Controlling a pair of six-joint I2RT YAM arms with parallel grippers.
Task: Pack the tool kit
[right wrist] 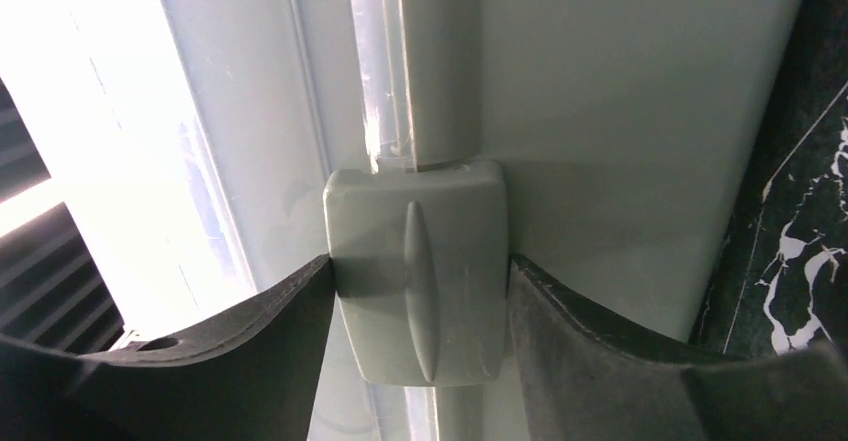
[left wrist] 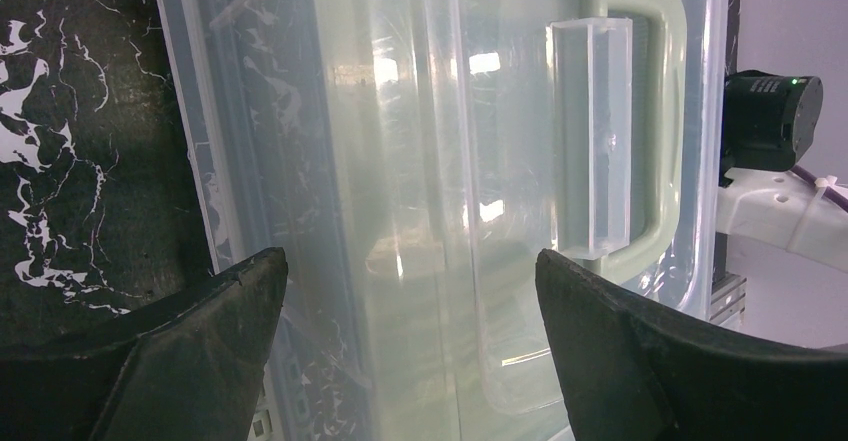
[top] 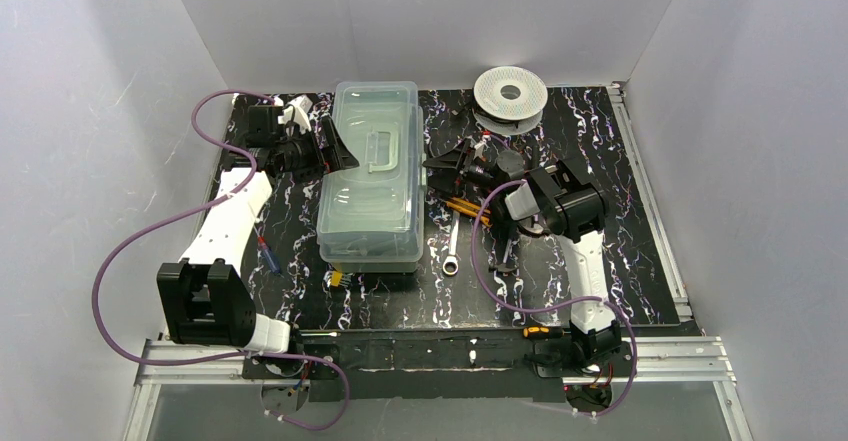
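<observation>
While your right gripper [right wrist: 420, 263] pinches the latch [right wrist: 415, 211], one finger flat against each side, your left gripper [left wrist: 410, 257] is wide open with the box's left edge between its fingers. The toolbox [top: 370, 176] sits mid-table, lid down. The wrench [top: 452, 246] and pliers [top: 465, 204] lie loose just right of it. Looks like the unlatch step. Next: swing the latch free without dragging the box.

The left arm [top: 225, 226] reaches far forward, left pincer [left wrist: 407, 261] spread wide; the right arm [top: 585, 261] bends inward, right pincer [right wrist: 420, 266] pressed against both sides of the latch [right wrist: 445, 211]
</observation>
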